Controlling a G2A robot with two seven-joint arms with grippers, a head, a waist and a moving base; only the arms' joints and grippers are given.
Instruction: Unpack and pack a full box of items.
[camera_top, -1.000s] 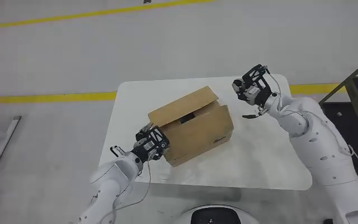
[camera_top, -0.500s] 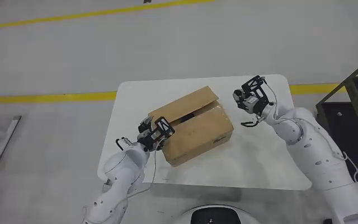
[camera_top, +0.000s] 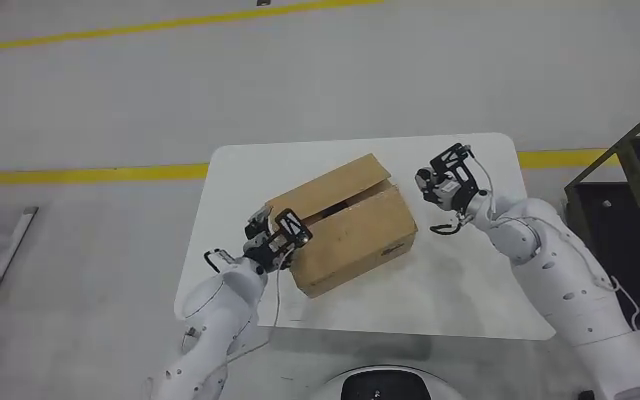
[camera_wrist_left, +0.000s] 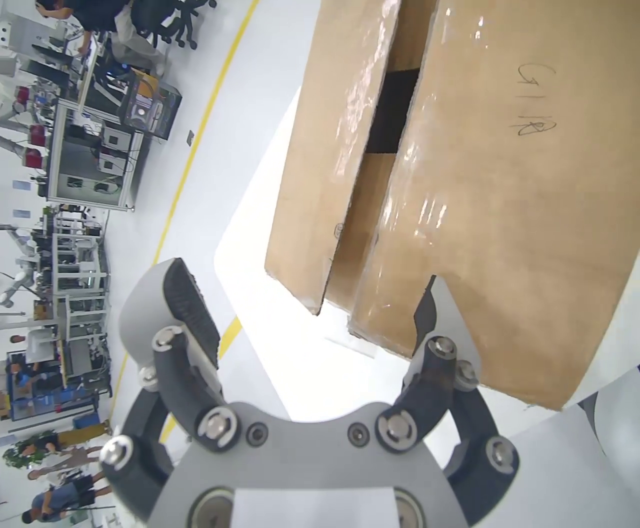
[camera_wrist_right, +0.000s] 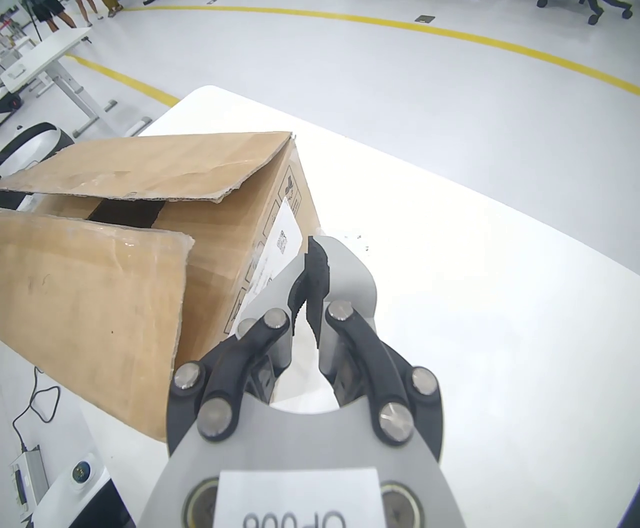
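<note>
1. Box sits mid-bench, its top flaps ajar.
2. Left end effector, released wide, is at the box's left corner. It would do best to hook one finger under the flap edge and lift slowly.
3. Right end effector, clenched on nothing, hovers just beside the box's right end. It should open before steadying the box.

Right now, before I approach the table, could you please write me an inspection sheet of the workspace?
Surface: white table with rounded corners, carrying the box.
Job's things: cardboard box, top flaps partly open with a dark gap between them; contents cannot be told.
Clutter: nothing seen.
Pincers: left pincer open at a corner of the box; right pincer shut, holding nothing, near the box's labelled end.
Cables: black cable loop at the right wrist.
Surroundings: grey floor with a yellow line.
</note>
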